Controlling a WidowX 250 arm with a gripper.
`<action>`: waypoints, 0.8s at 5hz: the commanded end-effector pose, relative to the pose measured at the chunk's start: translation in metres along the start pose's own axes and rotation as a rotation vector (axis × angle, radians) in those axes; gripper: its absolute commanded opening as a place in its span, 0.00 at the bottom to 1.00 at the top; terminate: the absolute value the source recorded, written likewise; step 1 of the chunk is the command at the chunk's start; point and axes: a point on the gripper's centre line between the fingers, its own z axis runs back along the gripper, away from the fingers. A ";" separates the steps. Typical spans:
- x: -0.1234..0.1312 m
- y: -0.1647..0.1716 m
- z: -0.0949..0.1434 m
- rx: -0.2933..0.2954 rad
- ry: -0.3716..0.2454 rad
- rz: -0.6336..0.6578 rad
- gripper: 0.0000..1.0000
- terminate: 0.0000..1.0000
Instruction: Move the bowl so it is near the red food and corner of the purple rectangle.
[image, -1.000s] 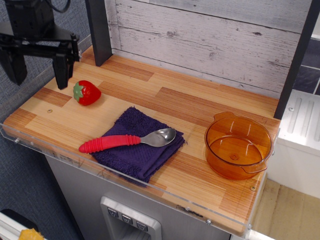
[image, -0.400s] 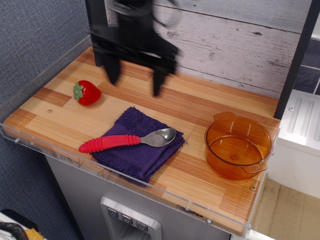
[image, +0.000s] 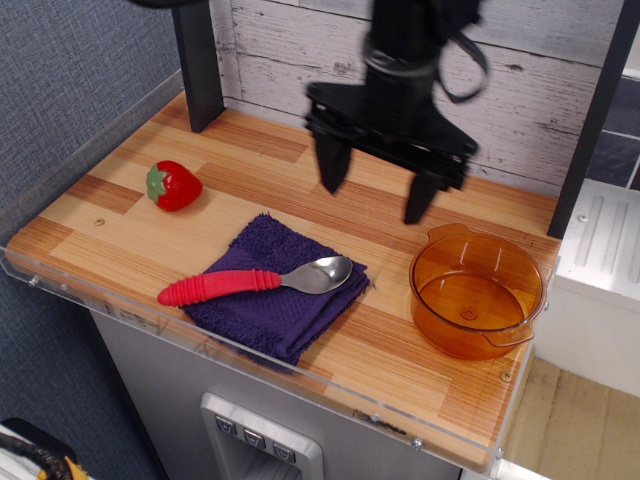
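The amber-orange bowl (image: 477, 293) with two small side handles sits empty at the right end of the wooden counter. The red toy strawberry (image: 174, 185) lies at the left end. The dark purple towel (image: 277, 290) lies near the front edge between them, its far corner pointing toward the back. My black gripper (image: 377, 195) hangs open and empty above the counter's middle, behind the towel and up-left of the bowl, with its two fingers (image: 332, 165) spread wide.
A red-handled metal spoon (image: 256, 280) lies across the towel. A dark post (image: 196, 62) stands at the back left and another post (image: 594, 120) at the right. A whitewashed plank wall (image: 500, 70) closes the back. A clear lip runs along the counter's front edge (image: 250, 362).
My gripper has swept from the far left, past the strawberry, rightward across the back of the counter toward the bowl. It stays open. Nothing on the counter has moved.
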 end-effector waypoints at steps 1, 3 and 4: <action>0.010 -0.017 -0.015 -0.076 -0.030 -0.106 1.00 0.00; 0.010 -0.029 -0.040 -0.111 0.009 -0.170 1.00 0.00; 0.012 -0.030 -0.046 -0.130 0.014 -0.180 1.00 0.00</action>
